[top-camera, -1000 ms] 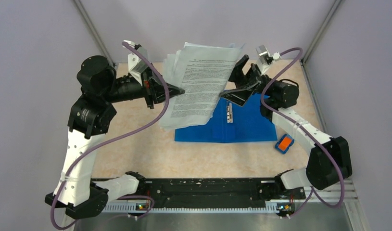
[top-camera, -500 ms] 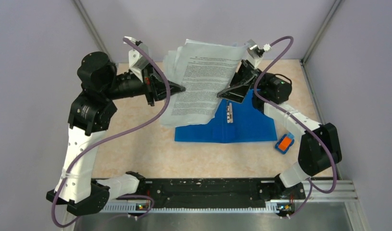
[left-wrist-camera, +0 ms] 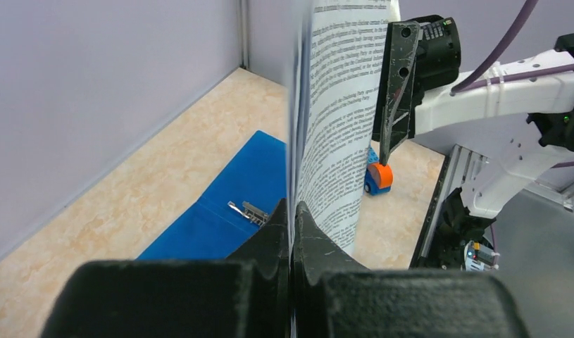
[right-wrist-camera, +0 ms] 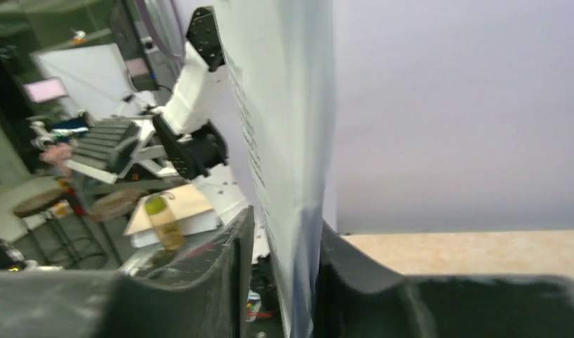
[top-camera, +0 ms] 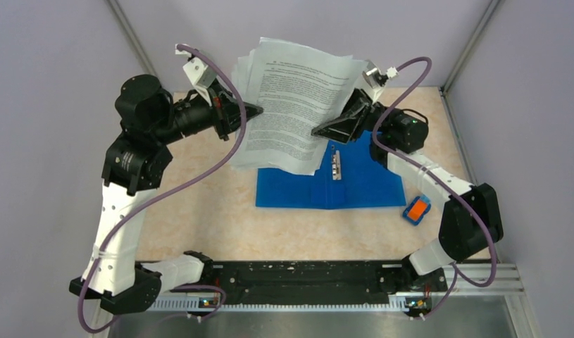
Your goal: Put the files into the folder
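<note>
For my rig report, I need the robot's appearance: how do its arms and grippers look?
The left arm and right arm have white links and bulky black joints. A purple cable loops along each. The left gripper and right gripper are black, tapering to a point.

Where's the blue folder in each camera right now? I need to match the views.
Top external: folder lies open at centre, partly under the held files.
Left wrist: folder lower left, left of the files.
Right wrist: not in it.
Shared landmark: the files, seen in all three.
</note>
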